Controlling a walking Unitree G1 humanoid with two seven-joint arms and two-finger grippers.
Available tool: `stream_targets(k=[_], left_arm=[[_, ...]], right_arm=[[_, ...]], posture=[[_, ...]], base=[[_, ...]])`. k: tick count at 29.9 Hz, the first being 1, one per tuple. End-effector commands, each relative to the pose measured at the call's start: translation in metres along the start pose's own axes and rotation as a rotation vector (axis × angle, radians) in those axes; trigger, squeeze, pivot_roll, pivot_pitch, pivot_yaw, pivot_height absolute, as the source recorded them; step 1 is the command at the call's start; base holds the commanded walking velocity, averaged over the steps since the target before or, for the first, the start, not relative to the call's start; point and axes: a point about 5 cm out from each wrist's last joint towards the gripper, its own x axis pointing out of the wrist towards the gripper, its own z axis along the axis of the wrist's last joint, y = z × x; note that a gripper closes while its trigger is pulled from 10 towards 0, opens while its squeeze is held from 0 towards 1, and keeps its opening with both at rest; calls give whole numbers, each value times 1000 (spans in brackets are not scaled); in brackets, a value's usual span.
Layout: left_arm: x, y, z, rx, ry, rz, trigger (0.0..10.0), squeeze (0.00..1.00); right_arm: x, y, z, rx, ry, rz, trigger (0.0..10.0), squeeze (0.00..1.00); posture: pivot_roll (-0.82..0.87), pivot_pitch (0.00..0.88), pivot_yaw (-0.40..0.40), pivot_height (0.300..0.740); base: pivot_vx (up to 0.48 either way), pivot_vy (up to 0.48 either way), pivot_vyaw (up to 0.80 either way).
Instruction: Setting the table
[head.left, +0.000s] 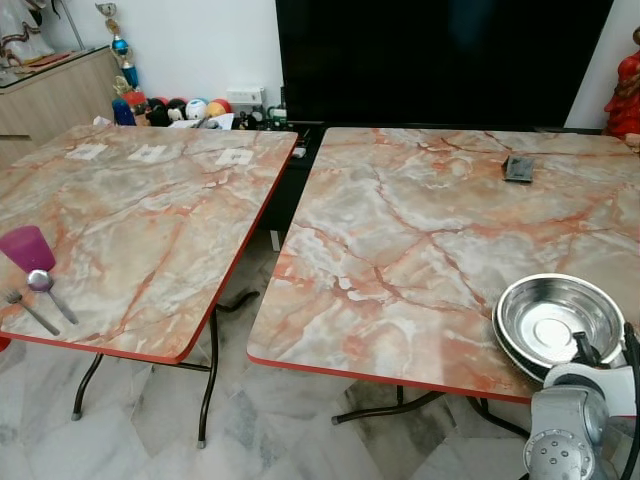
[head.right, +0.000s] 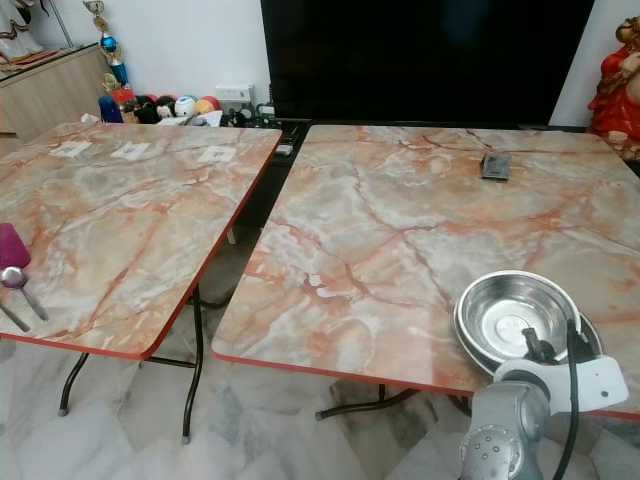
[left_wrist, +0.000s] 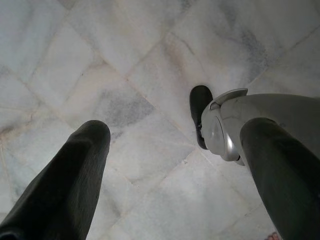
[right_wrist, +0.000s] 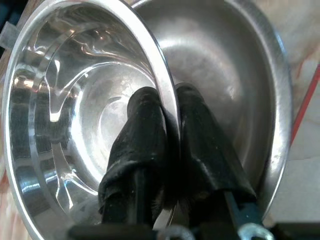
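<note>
Steel bowl (right_wrist: 75, 115) is pinched by its rim between the right hand's (right_wrist: 170, 107) two black fingers, one inside and one outside, and sits nested on a second steel bowl (right_wrist: 240, 75) at the near edge of the right marble bench (head.left: 420, 240). On the left bench (head.left: 140, 230) lie a purple cup (head.left: 26, 247), spoon (head.left: 45, 288) and fork (head.left: 28, 309). Left hand (left_wrist: 175, 150) hangs wide apart over the tiled floor (left_wrist: 125, 65)

Premises: a private home, living or dining area. Evidence: two folding tables with marble-pattern tops (head.left: 150, 230), red edging and black metal legs, standing on white marble floor tiles (head.left: 130, 420). At 12 o'clock, a large black television screen (head.left: 440, 60). At 10 o'clock, a light wooden sideboard (head.left: 55, 100), a small trophy (head.left: 118, 45) and coloured toy balls (head.left: 185, 108) against a white wall.
</note>
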Motion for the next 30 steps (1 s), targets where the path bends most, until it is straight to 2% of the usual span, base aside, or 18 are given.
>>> stream_targets(k=[1, 5, 6, 8, 9, 10, 11, 12, 13, 15, 21, 22, 23, 24, 25, 28, 30], left_arm=[[-1, 6, -3, 8, 18, 9, 10000, 0], [-1, 5, -2, 10, 17, 6, 10000, 0], [-1, 3, -2, 11, 16, 4, 10000, 0], [0, 3, -2, 12, 16, 3, 10000, 0], [0, 2, -2, 12, 15, 3, 10000, 0], [0, 2, -2, 12, 15, 3, 10000, 0], [0, 1, -2, 12, 15, 3, 10000, 0], [0, 1, -2, 12, 15, 3, 10000, 0], [0, 1, -2, 12, 15, 3, 10000, 0], [0, 1, -2, 12, 14, 3, 10000, 0], [0, 0, -2, 13, 15, 2, 10000, 0], [0, 0, -2, 14, 15, 2, 10000, 0], [0, 0, -3, 14, 15, 2, 10000, 0], [0, 0, -3, 14, 15, 3, 10000, 0], [0, 0, -3, 14, 16, 3, 10000, 0], [0, 0, -3, 15, 17, 3, 10000, 0], [0, -1, -3, 15, 17, 2, 10000, 0]], right_arm=[[2, 3, 3, 10, -22, -9, 10000, 357], [2, 0, 3, 11, -20, -23, 10000, 318], [2, 0, 2, 8, -15, -25, 10000, 286], [2, 0, 2, 10, -14, -28, 10000, 125], [2, 0, 2, 11, -14, -29, 10000, 82], [2, 0, 2, 15, -14, -27, 10000, 82], [2, 1, 2, 18, -14, -24, 10000, 137], [2, 1, 2, 18, -14, -23, 10000, 141], [2, 2, 1, 18, -13, -21, 10000, 310], [2, 2, 1, 20, -13, -18, 10000, 412], [3, 2, 1, 18, -10, -20, 10000, 380], [3, 2, 1, 19, -12, -20, 10000, 569], [3, 2, 1, 20, -13, -20, 10000, 639], [3, 2, 1, 20, -14, -19, 10000, 639], [3, 2, 1, 19, -14, -18, 10000, 718], [3, 2, 1, 17, -13, -20, 10000, 675], [3, 3, 1, 17, -13, -20, 10000, 565]], posture=[[-30, 22, 47, 740], [-31, 22, 47, 740], [-31, 22, 48, 740], [-29, 21, 47, 740], [-29, 21, 48, 740], [-29, 21, 48, 740], [-29, 21, 48, 740], [-29, 21, 48, 740], [-29, 21, 47, 740], [-28, 22, 47, 740], [-28, 21, 47, 740], [-29, 21, 47, 740], [-30, 21, 47, 740], [-30, 21, 47, 740], [-30, 22, 47, 740], [-29, 21, 46, 740], [-29, 20, 45, 740]], base=[[0, 0, 0], [0, 0, 0], [0, 0, 0], [0, 0, 0], [0, 0, 0], [0, 0, 0], [0, 0, 0], [0, 0, 0], [0, 0, 0], [0, 0, 0], [0, 0, 0], [0, 0, 0], [0, 0, 0], [0, 0, 0], [0, 0, 0], [0, 0, 0], [0, 0, 0]])
